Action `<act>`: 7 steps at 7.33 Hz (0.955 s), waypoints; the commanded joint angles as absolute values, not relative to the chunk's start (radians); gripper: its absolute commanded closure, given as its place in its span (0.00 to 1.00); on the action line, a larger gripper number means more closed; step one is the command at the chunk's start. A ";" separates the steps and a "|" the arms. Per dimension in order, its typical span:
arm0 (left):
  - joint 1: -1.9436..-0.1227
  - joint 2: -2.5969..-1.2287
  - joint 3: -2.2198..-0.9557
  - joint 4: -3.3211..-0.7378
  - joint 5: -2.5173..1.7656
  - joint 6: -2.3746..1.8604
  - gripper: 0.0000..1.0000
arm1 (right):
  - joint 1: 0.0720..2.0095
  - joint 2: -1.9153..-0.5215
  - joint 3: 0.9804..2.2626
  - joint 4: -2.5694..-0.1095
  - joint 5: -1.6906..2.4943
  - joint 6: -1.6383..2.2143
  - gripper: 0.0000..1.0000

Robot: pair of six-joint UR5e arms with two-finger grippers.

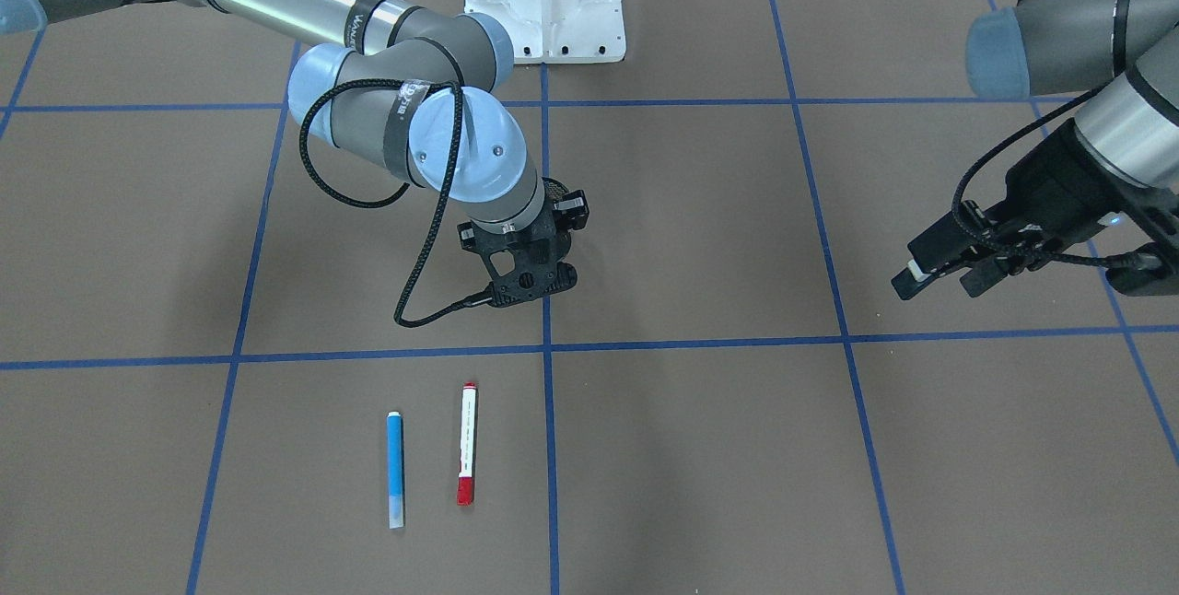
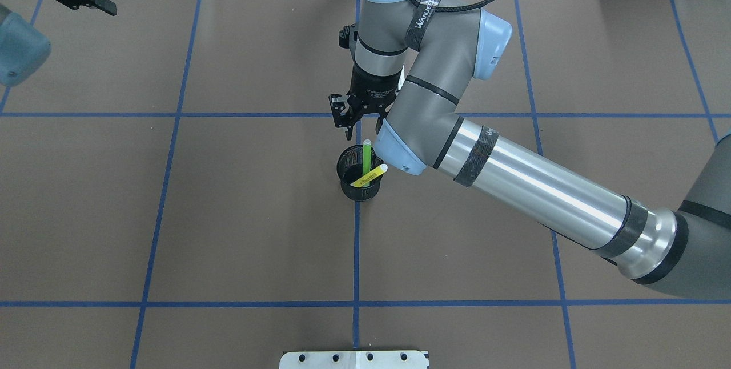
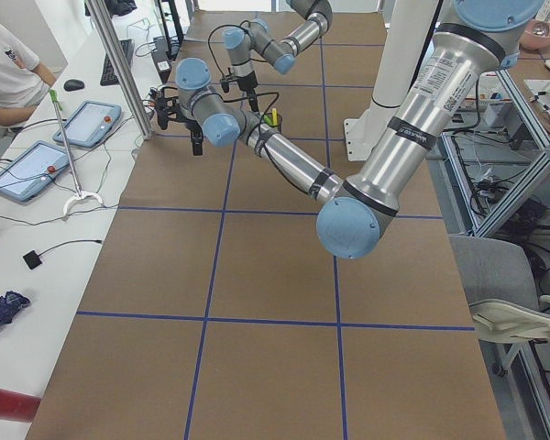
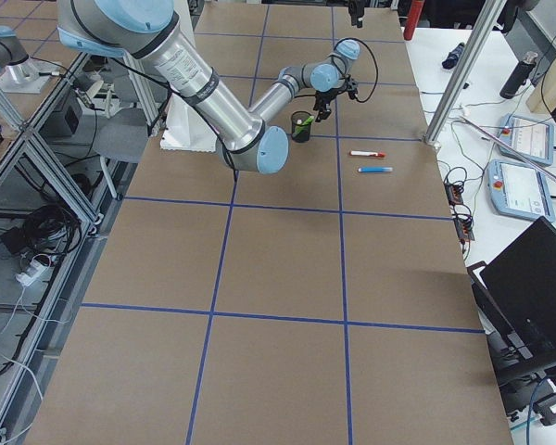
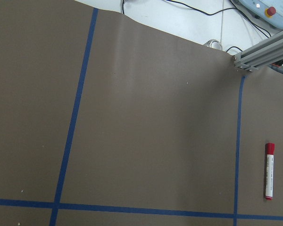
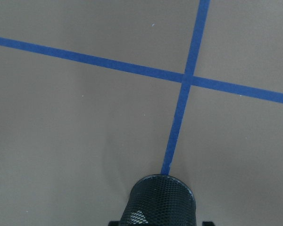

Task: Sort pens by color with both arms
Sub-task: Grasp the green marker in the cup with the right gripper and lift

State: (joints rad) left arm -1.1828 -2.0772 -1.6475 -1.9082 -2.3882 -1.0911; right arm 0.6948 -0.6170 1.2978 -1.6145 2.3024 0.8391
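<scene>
Inside the mesh cup (image 2: 357, 191) sit two pens (image 2: 366, 155).

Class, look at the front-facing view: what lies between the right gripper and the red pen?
Between the right gripper and the red pen there is only bare table cover, crossed by one blue tape line. The front-facing view shows this.

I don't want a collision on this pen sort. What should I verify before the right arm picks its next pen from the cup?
1. Right gripper open and empty: ok.
2. Left gripper open, well away from the cup: ok.
3. Green pen and yellow pen stick out of the mesh cup: ok.
4. Right gripper centred over the cup: ok.
5. Blue pen and red pen lie apart: ok.
</scene>
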 commanded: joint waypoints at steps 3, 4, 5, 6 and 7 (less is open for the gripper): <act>-1.181 -2.079 -1.647 -1.908 -2.387 -1.092 0.01 | 0.686 -0.624 1.298 -1.624 2.303 0.839 0.79; -1.181 -2.079 -1.647 -1.910 -2.388 -1.097 0.01 | 0.686 -0.623 1.298 -1.624 2.304 0.839 1.00; -1.181 -2.080 -1.647 -1.908 -2.388 -1.098 0.01 | 0.686 -0.624 1.298 -1.624 2.304 0.839 1.00; -1.181 -2.080 -1.647 -1.910 -2.388 -1.097 0.01 | 0.687 -0.623 1.298 -1.624 2.304 0.838 1.00; -1.181 -2.080 -1.647 -1.910 -2.388 -1.098 0.01 | 0.699 -0.618 1.313 -1.634 2.307 0.839 1.00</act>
